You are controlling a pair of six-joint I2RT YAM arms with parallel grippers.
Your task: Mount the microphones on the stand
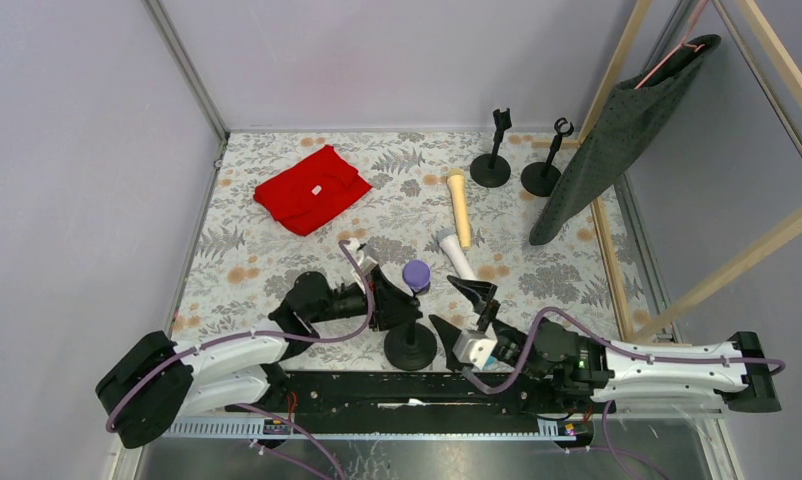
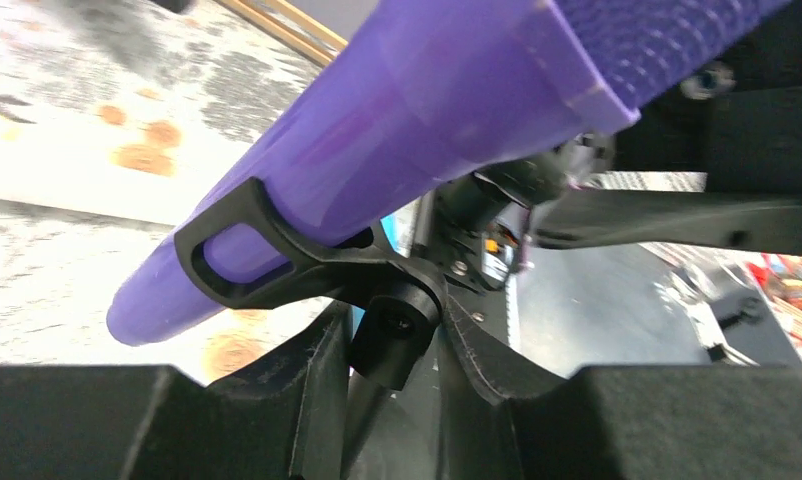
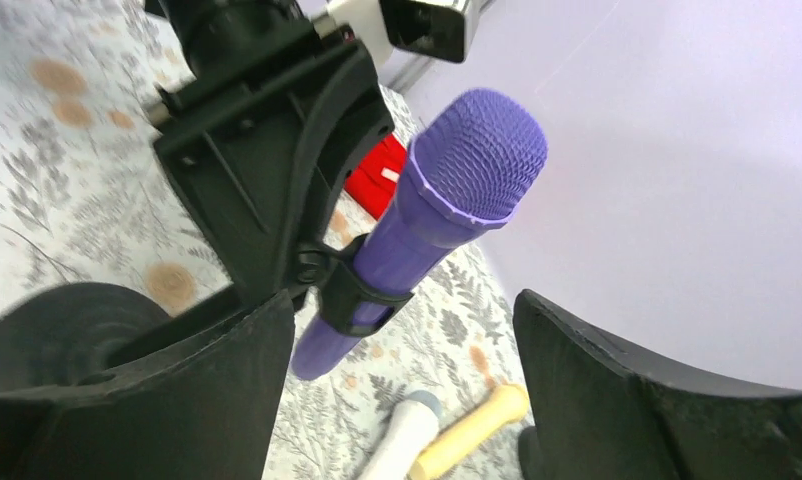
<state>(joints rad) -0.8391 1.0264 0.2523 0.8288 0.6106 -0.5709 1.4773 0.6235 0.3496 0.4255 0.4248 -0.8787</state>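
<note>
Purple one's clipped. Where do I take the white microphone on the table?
Grip the white plastic microphone mid-handle, from above, with the right claw set across its length. It lies flat, handle end nearest that claw; its head sits close to the cream-yellow microphone, so the handle likely offers more room.

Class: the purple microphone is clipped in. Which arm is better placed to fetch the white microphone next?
Right. The right gripper has open, empty jaws close to the white microphone, while the left gripper is closed on the stand.
</note>
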